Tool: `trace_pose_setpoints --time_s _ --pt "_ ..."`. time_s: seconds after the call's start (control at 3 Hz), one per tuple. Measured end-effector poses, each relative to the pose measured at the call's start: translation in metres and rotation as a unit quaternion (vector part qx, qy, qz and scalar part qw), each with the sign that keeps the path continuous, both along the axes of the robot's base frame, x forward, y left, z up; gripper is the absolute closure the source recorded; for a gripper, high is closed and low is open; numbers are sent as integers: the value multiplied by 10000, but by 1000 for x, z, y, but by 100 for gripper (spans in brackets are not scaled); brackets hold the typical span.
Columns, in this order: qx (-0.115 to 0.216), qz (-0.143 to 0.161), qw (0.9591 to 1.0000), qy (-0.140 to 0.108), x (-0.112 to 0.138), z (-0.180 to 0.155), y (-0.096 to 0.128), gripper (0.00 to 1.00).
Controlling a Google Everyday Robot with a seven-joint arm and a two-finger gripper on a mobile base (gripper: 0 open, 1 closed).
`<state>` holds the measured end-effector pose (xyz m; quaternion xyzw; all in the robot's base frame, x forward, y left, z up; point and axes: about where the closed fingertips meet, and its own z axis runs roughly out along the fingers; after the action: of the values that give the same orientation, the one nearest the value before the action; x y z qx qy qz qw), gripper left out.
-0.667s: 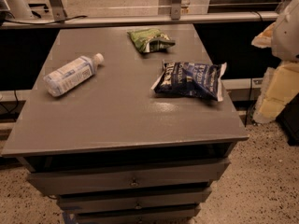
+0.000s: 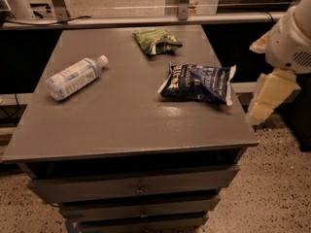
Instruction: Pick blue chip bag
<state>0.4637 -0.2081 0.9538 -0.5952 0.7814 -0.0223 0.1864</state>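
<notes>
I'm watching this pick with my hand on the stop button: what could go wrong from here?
The gripper hangs off the table's right side; moving in, it might clip the edge. The blue chip bag lies flat and glossy near that edge, so a poor grasp may slide it off. The green bag lies close behind it; overshooting could disturb it.

— Where does the camera view look from?
— From above the near edge of the table, tilted down toward its far side. It is fairly close: the whole top and the drawer fronts fit.
— And the gripper?
— At the view's right edge, beside the table.
</notes>
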Motion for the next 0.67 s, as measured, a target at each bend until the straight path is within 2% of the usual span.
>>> trace_pose_setpoints --time_s 0.67 --pt "765 -121 9968 -194 86 -56 34 0"
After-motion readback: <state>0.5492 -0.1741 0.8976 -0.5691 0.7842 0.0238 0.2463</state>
